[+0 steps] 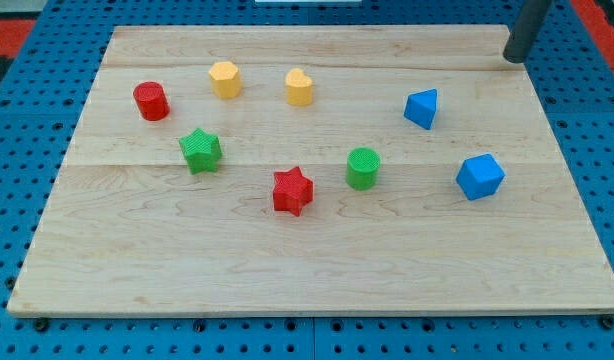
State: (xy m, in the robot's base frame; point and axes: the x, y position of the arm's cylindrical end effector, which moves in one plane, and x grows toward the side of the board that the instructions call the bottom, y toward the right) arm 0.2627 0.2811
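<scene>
My tip (pixel 514 56) rests at the top right corner of the wooden board (pixel 317 270), touching no block. The nearest block is the blue triangular block (pixel 422 108), below and to its left. A blue cube-like block (pixel 480 176) lies further down on the right. Near the middle sit a green cylinder (pixel 363 168) and a red star (pixel 293 191). A green star (pixel 201 150) is left of centre. Along the upper left are a red cylinder (pixel 151 101), a yellow hexagon (pixel 225 79) and a yellow heart (pixel 299 87).
The board lies on a blue pegboard surface (pixel 17 140) that shows on all sides. A red strip (pixel 27 25) runs along the view's top corners.
</scene>
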